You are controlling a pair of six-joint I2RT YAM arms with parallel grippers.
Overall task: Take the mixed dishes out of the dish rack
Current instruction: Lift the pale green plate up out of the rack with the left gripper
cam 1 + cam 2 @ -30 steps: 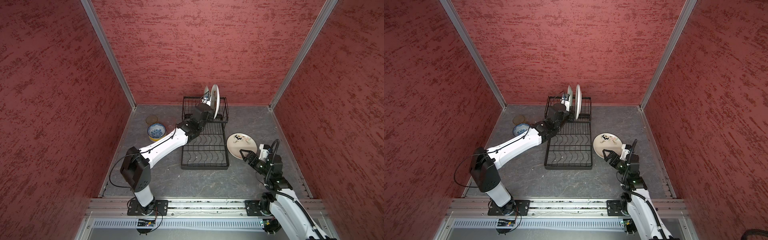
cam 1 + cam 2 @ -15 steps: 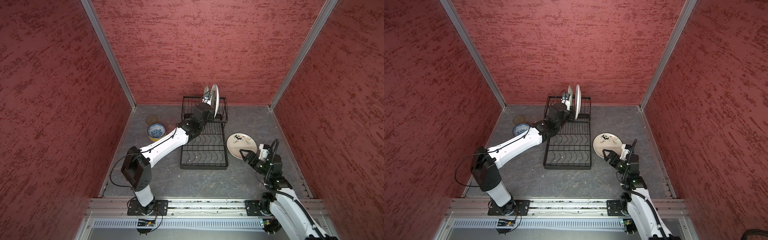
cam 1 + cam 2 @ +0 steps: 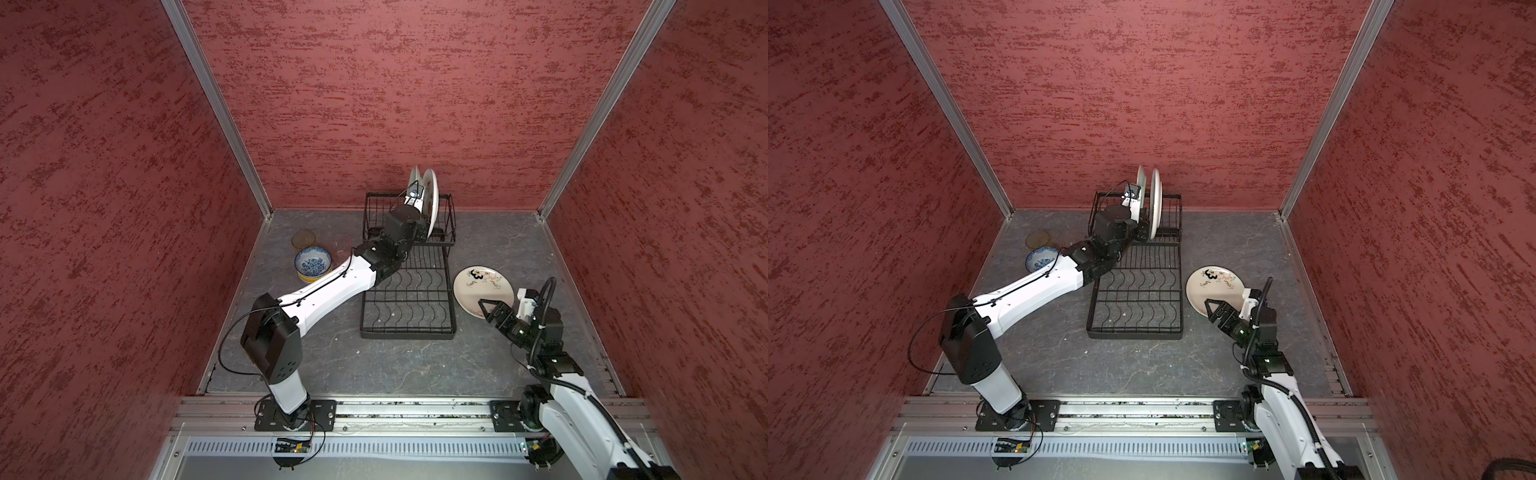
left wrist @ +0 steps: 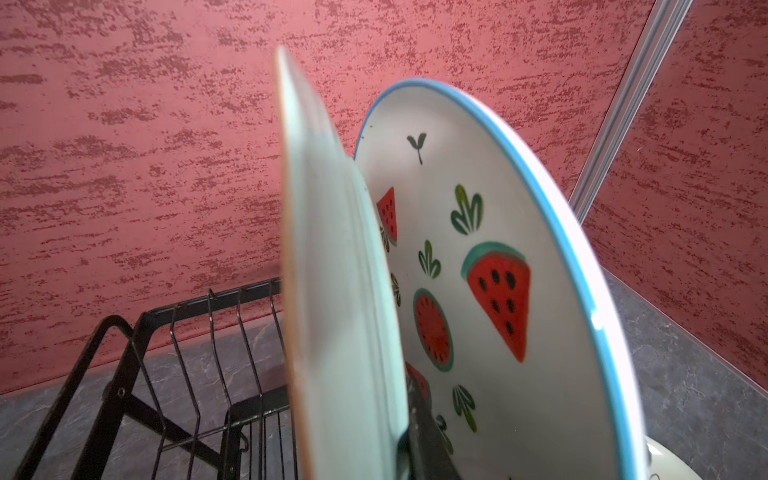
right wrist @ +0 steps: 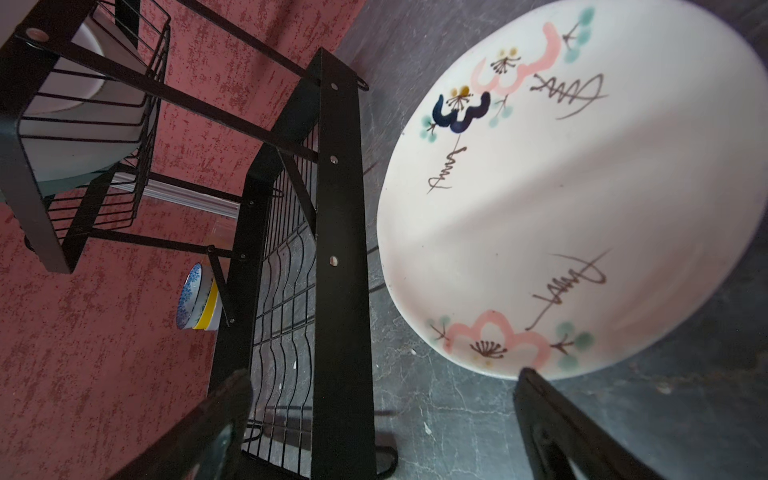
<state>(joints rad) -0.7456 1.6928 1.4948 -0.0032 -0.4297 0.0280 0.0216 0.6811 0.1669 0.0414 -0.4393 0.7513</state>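
Upright in the dish rack (image 3: 407, 333): pale plate (image 4: 332, 270) beside blue-rimmed watermelon plate (image 4: 498, 291).

We read the black wire dish rack (image 5: 340, 249) as matt-coated metal. White round watermelon-print plate (image 4: 498, 291): glossy glazed ceramic. Pale round plate (image 4: 332, 291): smooth, duller sheen. Flower-print white plate (image 5: 582, 199): glossy glaze. Grey floor (image 3: 374, 365) matt, stone-veined; red walls (image 3: 374, 104) rough, textured.

Dark grey marbled desk (image 3: 415, 365), evenly lit. Behind the desk rises a red textured back wall (image 3: 395, 104). Matching side walls (image 3: 104, 187) flank the desk, joined by silvery corner posts (image 3: 216, 104). Metal rail (image 3: 415, 409) along the desk's near edge.
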